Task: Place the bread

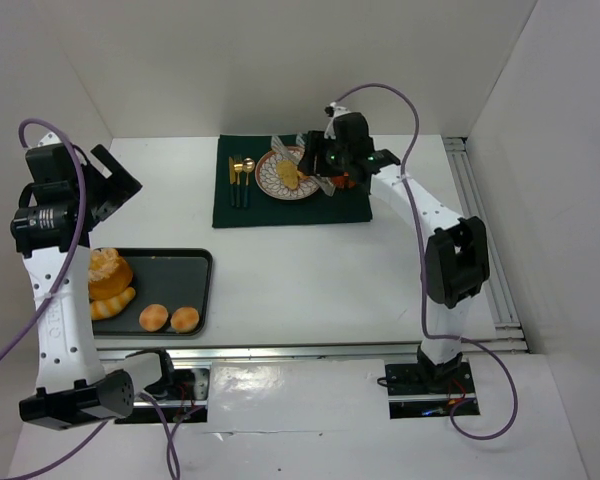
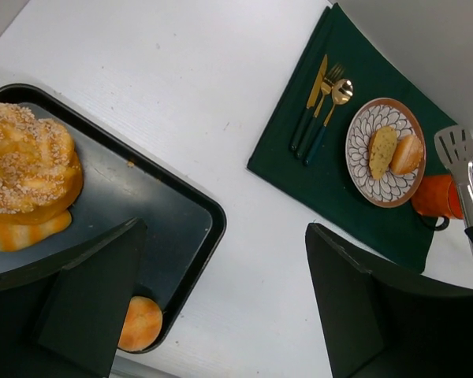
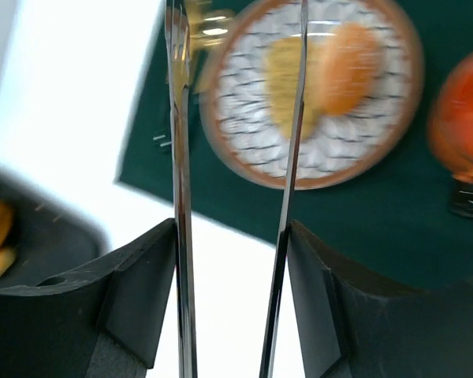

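Right end effector (image 3: 230, 260) clamping tongs (image 3: 178, 157) (near bread (image 3: 345, 69)), left end effector (image 2: 225, 236) apart

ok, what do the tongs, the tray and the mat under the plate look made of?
Tongs: metal, likely polished steel. The arms are thin, silvery and mirror-bright, and the head is slotted.
Tray: dark matte sheet, probably coated metal, with a thin rolled rim and a dull sheen.
Mat: dark green fabric, matte and lying flat. The weave is too fine to tell.

Dark green placemat (image 1: 280, 212) on white table (image 1: 310, 270) — gold cutlery (image 1: 240, 180) on it at left, orange mug (image 2: 433, 197) at right
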Tool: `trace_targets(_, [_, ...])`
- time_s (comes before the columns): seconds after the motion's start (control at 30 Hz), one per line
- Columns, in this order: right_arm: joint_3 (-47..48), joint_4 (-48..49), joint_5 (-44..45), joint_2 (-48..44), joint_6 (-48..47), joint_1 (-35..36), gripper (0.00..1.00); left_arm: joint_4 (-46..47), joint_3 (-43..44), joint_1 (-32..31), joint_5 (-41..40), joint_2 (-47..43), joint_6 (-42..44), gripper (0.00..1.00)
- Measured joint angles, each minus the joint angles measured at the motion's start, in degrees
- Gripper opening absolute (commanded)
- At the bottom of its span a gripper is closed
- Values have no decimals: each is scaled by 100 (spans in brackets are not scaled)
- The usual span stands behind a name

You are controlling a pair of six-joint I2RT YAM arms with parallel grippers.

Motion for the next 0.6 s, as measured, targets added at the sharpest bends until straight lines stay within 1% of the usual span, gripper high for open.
trace_targets(0.13, [-4, 44, -262, -238, -94, 647, 61, -125, 463, 0, 186, 382, 4, 94])
trace_targets(0.3, [-162, 197, -1126, -219, -396, 1764, 61, -234, 1202, -33, 479, 999, 26, 94])
trace_targets(0.43, [-107, 122, -1510, 146, -737, 2675, 61, -304, 1453, -157, 568, 1209, 140, 94])
trace_targets(0.53, [107, 57, -1641, 660, -887, 3217, 61, -352, 1458, -219, 654, 1211, 160, 94])
trace_targets(0.6, [238, 2, -1674, 929, -935, 3399, 61, -348, 1456, -227, 728, 1211, 170, 94])
